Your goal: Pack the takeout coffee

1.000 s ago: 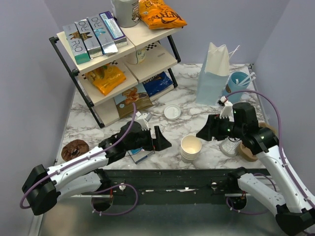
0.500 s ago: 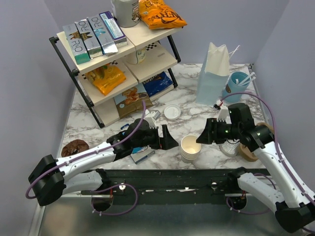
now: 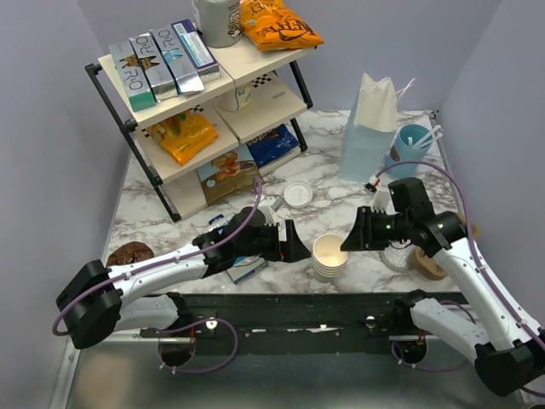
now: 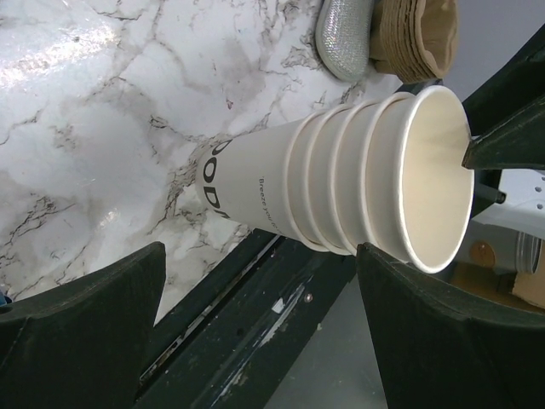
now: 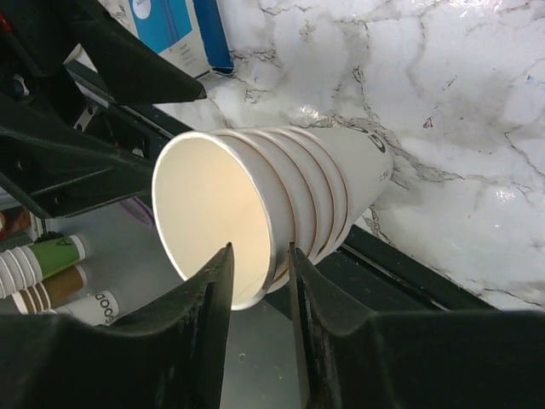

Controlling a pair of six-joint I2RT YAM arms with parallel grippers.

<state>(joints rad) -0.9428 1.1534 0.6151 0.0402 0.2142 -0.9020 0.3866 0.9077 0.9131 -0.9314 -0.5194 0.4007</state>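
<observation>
The lidded takeout coffee is not in view in any frame. A stack of lidless cream paper cups (image 3: 329, 256) stands near the table's front edge. My left gripper (image 3: 294, 247) is open just left of the stack; in the left wrist view (image 4: 260, 251) its wide jaws lie on either side of the stack (image 4: 341, 187). My right gripper (image 3: 347, 243) is closing at the stack's right rim. In the right wrist view (image 5: 260, 249) one finger sits inside the top cup (image 5: 281, 196) and one outside, and the rim wall does not look pinched.
A loose flat white lid (image 3: 299, 194) lies behind the stack. A blue and white paper bag (image 3: 368, 128) and a blue cup with stirrers (image 3: 411, 146) stand at the back right. A snack shelf (image 3: 204, 102) fills the back left. A doughnut (image 3: 129, 256) lies at the front left.
My left gripper has moved right, up to the cup stack. My right gripper has moved down onto the top cup's rim.
</observation>
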